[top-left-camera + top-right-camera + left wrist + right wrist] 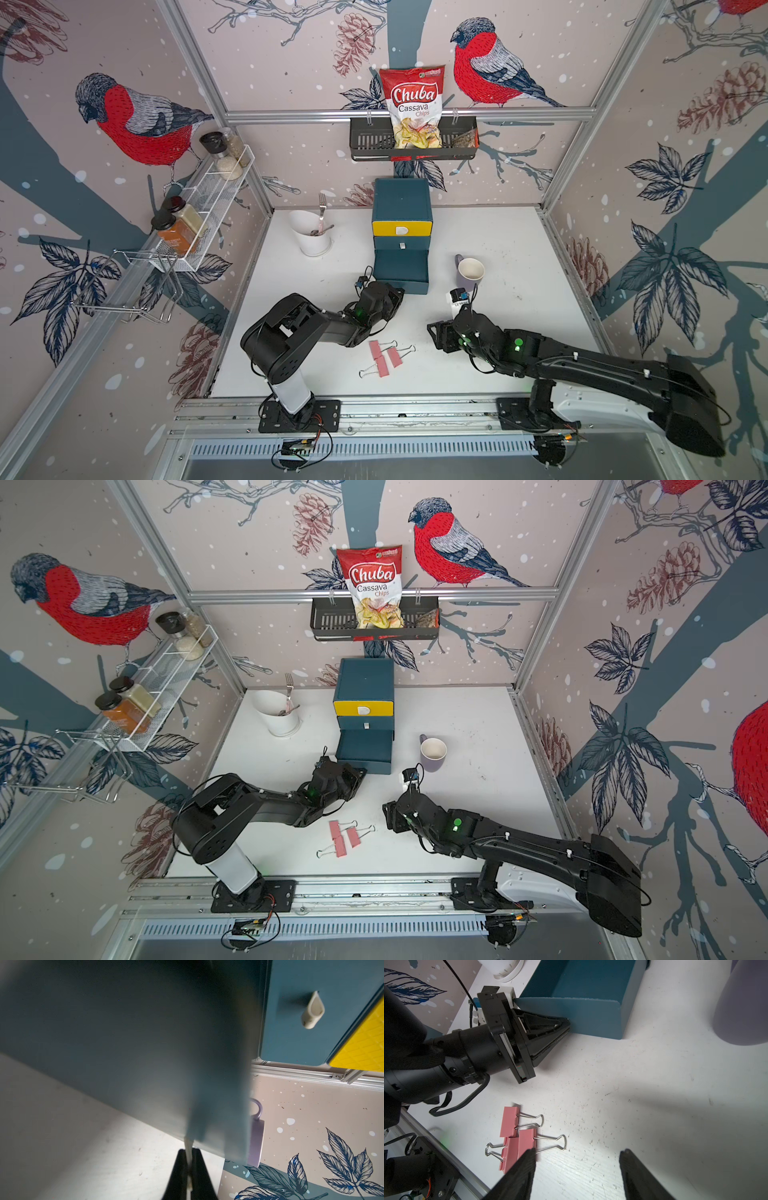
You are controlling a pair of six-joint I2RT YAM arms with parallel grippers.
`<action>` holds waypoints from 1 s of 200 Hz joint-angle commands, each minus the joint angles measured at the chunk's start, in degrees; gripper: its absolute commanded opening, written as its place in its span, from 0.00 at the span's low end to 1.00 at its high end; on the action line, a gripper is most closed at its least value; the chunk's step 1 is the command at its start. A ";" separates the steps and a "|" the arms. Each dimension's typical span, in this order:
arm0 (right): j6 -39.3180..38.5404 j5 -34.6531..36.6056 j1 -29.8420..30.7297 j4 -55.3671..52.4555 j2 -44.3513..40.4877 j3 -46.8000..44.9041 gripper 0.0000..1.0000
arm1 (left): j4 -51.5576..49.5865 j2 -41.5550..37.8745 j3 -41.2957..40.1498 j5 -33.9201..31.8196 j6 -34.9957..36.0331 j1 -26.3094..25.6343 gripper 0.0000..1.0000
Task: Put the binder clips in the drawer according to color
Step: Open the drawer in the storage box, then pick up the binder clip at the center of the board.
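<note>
At the back-left of the worktop [498, 232] I see a white utensil holder [311, 239] with a fork in it. My left gripper [189, 1153] is pinched together on the white pull tab [188, 1146] of the bottom drawer [401, 266]. That drawer stands slid out from the drawer chest [402, 203], which sits at the middle of the back edge. Three pink binder clips [517, 1136] lie in a touching cluster near the front edge, between the two arms. My right gripper [577, 1154] hangs just to their right with its fingers well apart and nothing between them. A pale mug [471, 270] stands right of the chest.
</note>
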 commanded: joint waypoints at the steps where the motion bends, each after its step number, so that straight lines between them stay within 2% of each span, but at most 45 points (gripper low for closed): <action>1: 0.45 0.95 0.19 0.85 0.33 0.43 0.70 | 1.80 1.21 0.85 0.59 0.89 -0.07 0.00; 10: 0.37 0.95 0.37 0.61 0.52 0.42 0.71 | 1.94 1.79 1.27 0.86 0.92 -0.07 0.01; 35: 0.28 1.01 1.51 0.57 1.48 0.60 0.72 | 1.69 1.80 1.76 1.09 1.62 -0.07 0.26; 44: 0.32 1.36 2.49 0.41 2.15 1.05 0.72 | 0.87 0.97 1.65 1.00 1.89 -0.15 0.33; 55: 0.35 1.97 4.14 0.11 3.44 1.79 0.72 | -0.32 -0.86 1.14 0.62 2.27 -0.16 0.41; 80: 0.88 3.05 9.44 -0.24 8.12 4.68 0.72 | -7.60 -7.19 0.66 -0.65 4.12 -0.33 0.53; 136: 3.18 2.84 19.29 -0.69 23.19 14.40 0.69 | -30.20 -23.55 -0.22 -4.81 8.89 0.22 0.59; 164: 3.78 0.54 21.93 -1.86 30.04 19.67 0.66 | -43.21 -32.44 0.15 -6.97 11.36 2.82 0.59; 200: 4.97 -1.61 24.04 -4.35 37.45 25.62 0.63 | -56.54 -45.53 -0.87 -8.98 15.07 8.99 0.60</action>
